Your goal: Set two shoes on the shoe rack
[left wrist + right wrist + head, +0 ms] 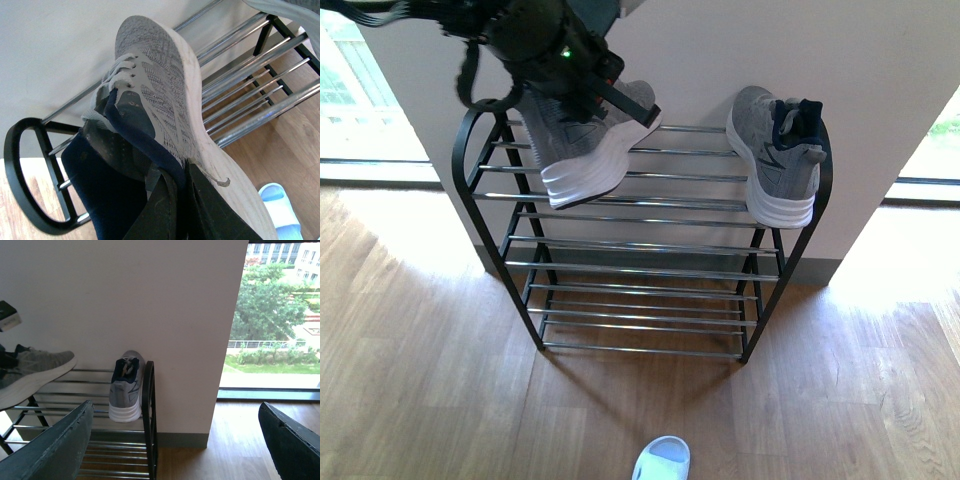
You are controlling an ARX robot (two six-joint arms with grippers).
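Grey knit sneaker (585, 150) with a white sole, held tilted over the left part of the top tier of the shoe rack (465, 190), toe toward the wall (720, 50) and heel out past the front rods; whether its sole touches the rods cannot be told. The left gripper (605, 98) is clamped on the dark collar at the heel, its jaws pinched narrow on the fabric in the left wrist view (182, 200). The matching second sneaker (775, 160) stands on the right end of the same tier, just beside the rounded black frame tube, heel to the front. The right gripper (175, 409) has its jaws spread wide with nothing between them. A pale blue-white slide (662, 462) lies on the wooden floor (420, 350), well in front of the rack.
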